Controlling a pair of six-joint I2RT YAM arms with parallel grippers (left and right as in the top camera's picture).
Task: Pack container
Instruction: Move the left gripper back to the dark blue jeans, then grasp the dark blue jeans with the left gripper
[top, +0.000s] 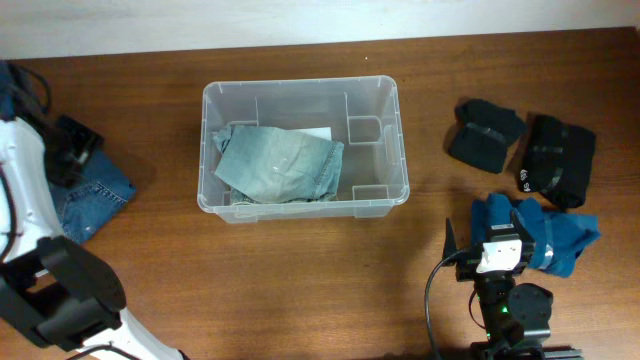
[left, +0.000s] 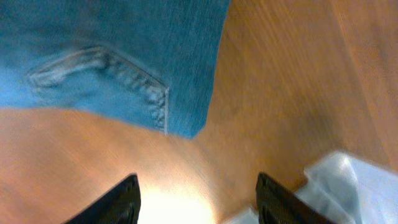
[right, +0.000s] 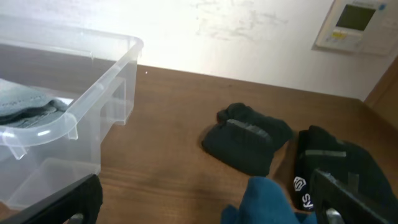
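Container (top: 300, 150) sits mid-counter (top: 300, 290), upright, long side facing the arms. Overhead shows 1 folded light denim piece (top: 278, 165) lying in it, toward the left half, with a white label (top: 318, 132) on the base peeking out behind it.

Left gripper (left: 198, 202): its wrist view shows both fingers spread wide with only bare wood between them, holding nothing. Blue jeans (left: 112, 68) fill the top left of that view (pocket stitching is clear there, but not from overhead). A clear container corner shows at the bottom right. Overhead places this arm over the jeans at the far left edge, well apart from the container.

Right gripper (right: 205, 205): fingers are wide apart at the bottom corners of its view. A blue cloth (right: 267, 199) sits low between them, closer to the right finger. Can't tell if either finger touches it, and they're not clamped on it. Overhead shows that cloth as a crumpled heap under the gripper, at the right front of the counter.

Behind it lie a black bundle (top: 485, 135) and a second black bundle (top: 558, 160), just beside each other and to the right of the container. The right wrist view catches a white logo on the second one, and it alone shows a wall panel (right: 354, 25) behind the counter.
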